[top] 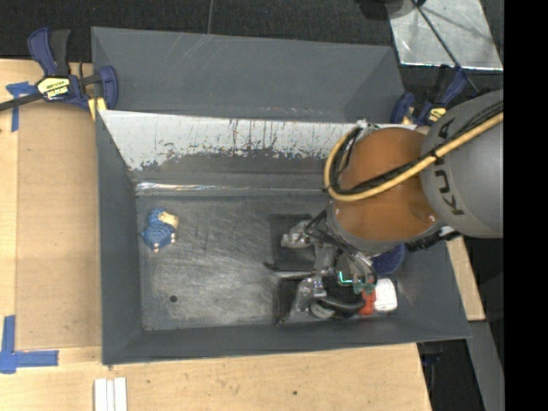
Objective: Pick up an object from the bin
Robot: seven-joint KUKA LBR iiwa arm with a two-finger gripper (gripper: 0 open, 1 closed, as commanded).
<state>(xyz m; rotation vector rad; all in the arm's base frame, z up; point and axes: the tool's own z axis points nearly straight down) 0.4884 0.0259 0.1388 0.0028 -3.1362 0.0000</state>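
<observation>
My gripper (pixel 300 265) is low in the bin's right front part, under the orange wrist cover. Its two metal fingertips stand apart, one toward the back (pixel 296 237) and one toward the front (pixel 306 291), so it is open. Nothing shows clearly between them, only dark shadow on the bin floor. Just right of the front finger lies a dark round thing with a green glint (pixel 339 294). Beside that sits a small white and red piece (pixel 384 297). A blue thing (pixel 392 256) peeks out from under the cover's edge.
A small blue and yellow toy figure (pixel 159 228) lies alone at the far left of the floor. The arm and its cover hide the bin's right back corner. The bin's front wall is close to the gripper.
</observation>
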